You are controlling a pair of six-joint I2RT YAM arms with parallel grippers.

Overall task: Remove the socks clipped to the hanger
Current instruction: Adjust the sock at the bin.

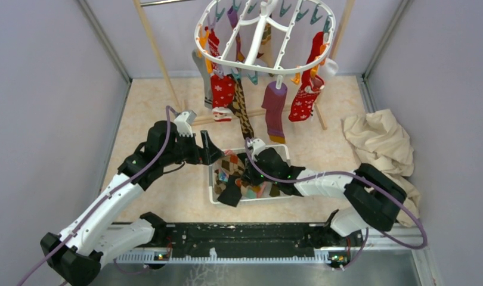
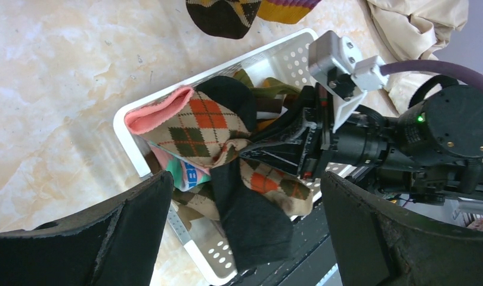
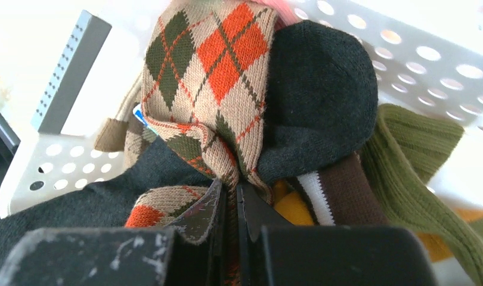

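Right gripper is pinching a tan, orange and green argyle sock with a pink cuff. Its jaws are sitting almost together, with the knit bunching between them. A charcoal black sock is pressing against the argyle sock at the pinch; cannot tell whether it is caught too. Both are draping over a white perforated plastic basket that is holding a pile of loose socks, an olive green ribbed sock among them.

Left gripper is hovering just beside the basket's left end. Its jaws are standing wide apart with nothing between them, and its camera is looking straight at the held sock.

Large white plastic oval hanger is hanging at the far side of the beige marbled tabletop, between the slanted wooden poles of a rack and well apart from both grippers. Several socks are dangling from its clips:
- a red snowflake-patterned sock
- a long brown argyle one, with its toe reaching down near the basket's far rim
- a purple sock with a yellow toe
- a second red patterned sock on the right

More socks are hanging along the back of the frame, too crowded to separate.

Crumpled cream cloth is lying at the right side of the table, near the right arm's elbow.
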